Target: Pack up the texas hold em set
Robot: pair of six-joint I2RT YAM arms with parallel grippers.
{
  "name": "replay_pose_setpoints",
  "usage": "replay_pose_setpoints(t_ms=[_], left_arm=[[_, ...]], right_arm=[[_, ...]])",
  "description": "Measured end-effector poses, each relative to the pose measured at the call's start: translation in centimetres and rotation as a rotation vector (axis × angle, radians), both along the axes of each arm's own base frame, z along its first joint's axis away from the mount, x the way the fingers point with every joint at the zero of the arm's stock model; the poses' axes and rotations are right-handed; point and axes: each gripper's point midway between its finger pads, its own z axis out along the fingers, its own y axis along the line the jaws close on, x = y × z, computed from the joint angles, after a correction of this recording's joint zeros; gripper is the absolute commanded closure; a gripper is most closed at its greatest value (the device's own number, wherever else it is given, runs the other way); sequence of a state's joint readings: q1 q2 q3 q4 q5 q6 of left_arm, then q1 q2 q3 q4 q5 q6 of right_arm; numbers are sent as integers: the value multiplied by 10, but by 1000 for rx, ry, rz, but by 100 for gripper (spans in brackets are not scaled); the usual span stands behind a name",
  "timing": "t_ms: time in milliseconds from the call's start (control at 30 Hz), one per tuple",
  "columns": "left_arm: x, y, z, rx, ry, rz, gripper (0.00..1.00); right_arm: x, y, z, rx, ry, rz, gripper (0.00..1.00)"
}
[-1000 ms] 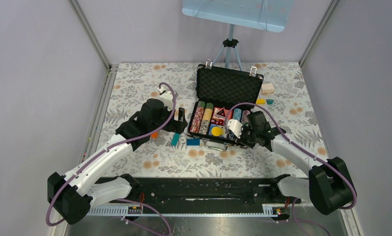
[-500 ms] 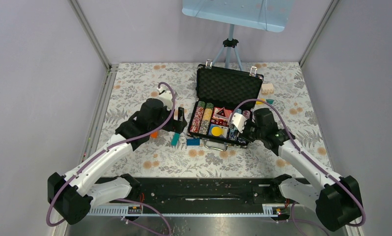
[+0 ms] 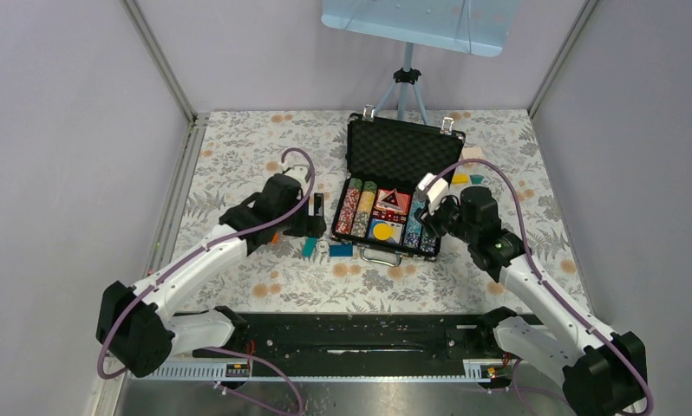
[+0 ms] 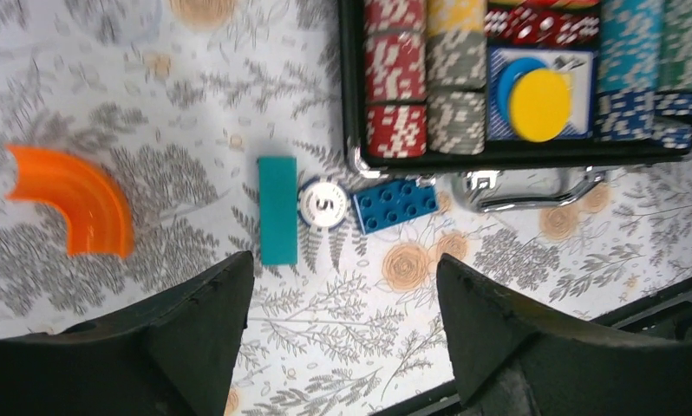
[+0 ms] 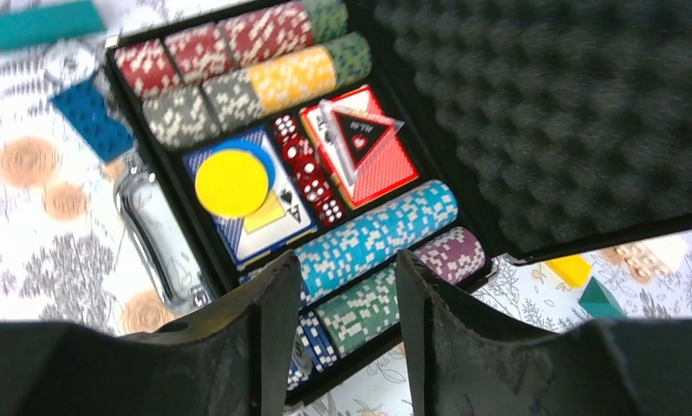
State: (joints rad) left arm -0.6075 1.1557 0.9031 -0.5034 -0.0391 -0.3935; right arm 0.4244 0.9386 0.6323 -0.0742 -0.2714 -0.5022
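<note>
The black briefcase (image 3: 403,152) lies open at mid-table, its foam lid (image 5: 542,104) raised at the back. Its tray holds rows of poker chips (image 5: 373,238), red dice (image 5: 308,173), a yellow disc (image 5: 231,182) and red cards (image 5: 368,160). A loose silver chip (image 4: 323,204) lies on the table in front of the case, between a teal brick (image 4: 277,208) and a blue brick (image 4: 394,204). My left gripper (image 4: 342,277) is open and empty, above the table near that chip. My right gripper (image 5: 347,269) is open and empty, above the tray's right chip rows.
An orange curved piece (image 4: 74,208) lies left of the teal brick. The case's silver handle (image 4: 520,184) sticks out at its front edge. Yellow (image 3: 460,178), teal (image 3: 477,179) and cream (image 3: 473,156) blocks lie right of the lid. A tripod (image 3: 405,87) stands behind the case.
My right arm has lifted and moved toward the back of the case from the tray's front right corner. My left gripper has moved slightly lower.
</note>
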Motion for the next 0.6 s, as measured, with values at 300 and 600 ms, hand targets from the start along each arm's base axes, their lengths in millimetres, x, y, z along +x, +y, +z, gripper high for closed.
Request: replay_pose_setpoints(t_ms=[300,600], left_arm=[[-24,12,-41,13,185,122,38],[-34,-19,-65,-44,213,90,49]], right_arm=[[7,-9,28,192,-23,-196,54],[8,-18,17,264,99,-359,56]])
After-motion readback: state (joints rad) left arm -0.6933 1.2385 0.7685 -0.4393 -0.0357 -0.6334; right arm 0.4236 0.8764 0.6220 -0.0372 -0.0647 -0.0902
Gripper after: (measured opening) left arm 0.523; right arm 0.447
